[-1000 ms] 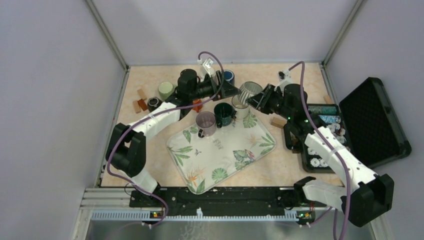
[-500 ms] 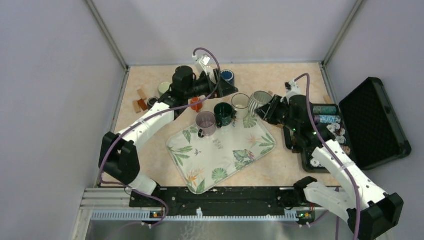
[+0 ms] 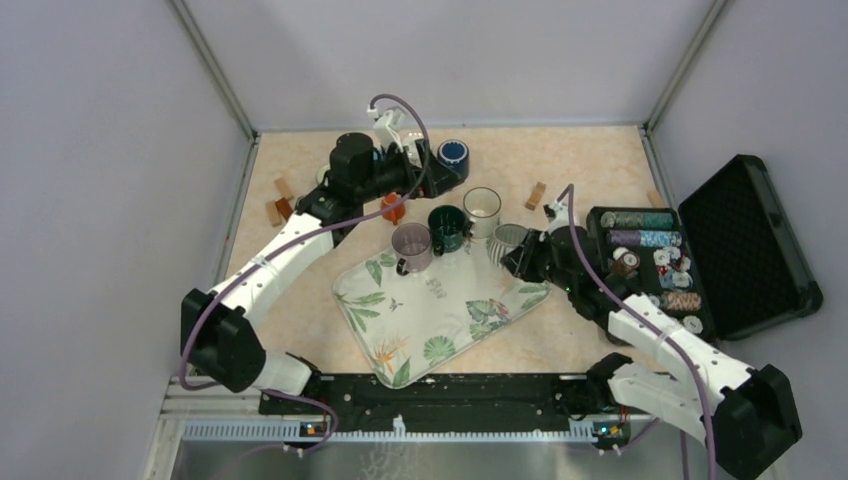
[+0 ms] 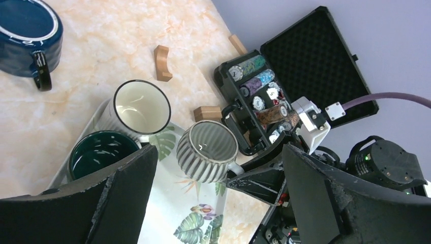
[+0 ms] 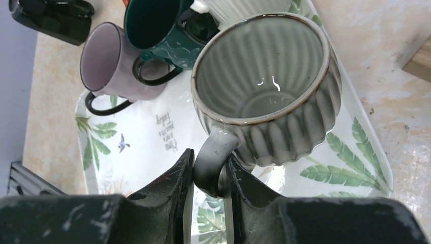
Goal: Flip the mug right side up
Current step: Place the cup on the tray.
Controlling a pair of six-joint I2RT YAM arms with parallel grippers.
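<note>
The grey ribbed mug [image 3: 507, 243] is mouth-up, slightly tilted, at the right corner of the leaf-print tray [image 3: 440, 320]. My right gripper [image 5: 209, 170] is shut on its handle. The right wrist view looks into its empty bowl [image 5: 264, 86]. Whether its base touches the tray I cannot tell. My left gripper [image 3: 432, 180] is open and empty, held high at the back near the blue mug [image 3: 452, 152]. In the left wrist view its fingers [image 4: 127, 188] stand wide apart, with the grey mug [image 4: 206, 152] far below.
On the tray's back edge stand a purple mug [image 3: 411, 243], a dark green mug [image 3: 446, 226] and a white mug [image 3: 481, 205]. An open poker-chip case [image 3: 690, 250] lies at the right. Wooden blocks [image 3: 536, 195] lie behind the tray, an orange object [image 3: 393, 208] too.
My right gripper has carried the grey mug from the back of the table forward and down to the tray's right corner, turning its mouth upward. My left arm has drawn back to the left.
</note>
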